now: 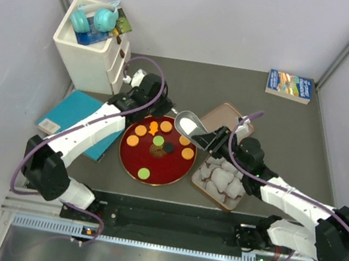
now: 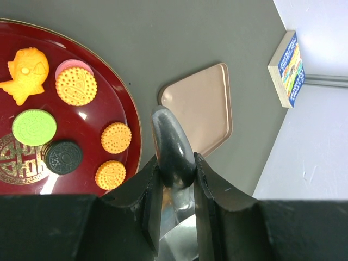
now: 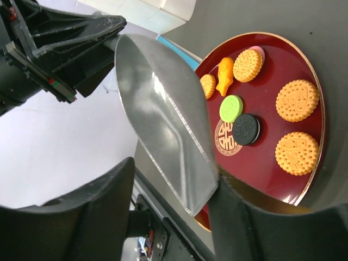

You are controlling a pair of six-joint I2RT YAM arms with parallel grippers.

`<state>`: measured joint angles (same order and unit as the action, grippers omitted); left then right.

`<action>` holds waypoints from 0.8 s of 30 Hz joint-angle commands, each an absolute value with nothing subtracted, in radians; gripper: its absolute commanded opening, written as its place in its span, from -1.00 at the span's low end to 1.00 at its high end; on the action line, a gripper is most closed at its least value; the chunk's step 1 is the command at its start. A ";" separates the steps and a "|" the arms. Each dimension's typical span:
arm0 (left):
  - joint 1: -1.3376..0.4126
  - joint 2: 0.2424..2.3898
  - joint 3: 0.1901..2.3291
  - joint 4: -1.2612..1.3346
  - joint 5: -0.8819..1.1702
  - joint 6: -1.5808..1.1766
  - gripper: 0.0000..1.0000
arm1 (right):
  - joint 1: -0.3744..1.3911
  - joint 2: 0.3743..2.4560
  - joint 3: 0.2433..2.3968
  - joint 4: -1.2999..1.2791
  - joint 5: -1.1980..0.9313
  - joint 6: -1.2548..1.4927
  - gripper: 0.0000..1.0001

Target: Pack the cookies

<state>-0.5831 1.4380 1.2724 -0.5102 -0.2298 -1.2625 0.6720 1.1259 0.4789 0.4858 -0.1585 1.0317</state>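
The cookies lie on a dark-red round plate: several orange discs, two green, one black, a pink one under an orange one, and an orange fish shape. My left gripper is shut on the grey handle of a metal scoop, held above the plate's right rim. My right gripper is open. The scoop's bowl lies between its fingers, close to the right finger and apart from the left one.
A pink tray lies right of the plate, its far part bare. White crinkled paper cups fill its near part. A white box stands at back left, a teal book beside it. Another book lies at back right.
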 commanded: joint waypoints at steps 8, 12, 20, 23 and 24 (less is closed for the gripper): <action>-0.586 1.365 1.226 -0.414 -0.207 -1.266 -1.00 | 0.684 1.180 0.526 0.578 -0.109 1.020 -0.78; -0.606 1.351 1.212 -0.414 -0.213 -1.262 -1.00 | 0.686 1.229 0.557 0.592 -0.106 1.016 -1.00; -0.609 1.335 1.282 -0.446 -0.234 -0.932 -0.71 | 0.684 1.165 0.667 0.410 -0.204 0.933 -1.00; -0.607 1.313 1.289 -0.462 -0.281 -0.815 -0.09 | 0.681 1.125 0.727 0.249 -0.219 0.893 -1.00; -0.607 1.292 1.260 -0.451 -0.294 -0.796 0.04 | 0.681 1.112 0.745 0.214 -0.232 0.884 -1.00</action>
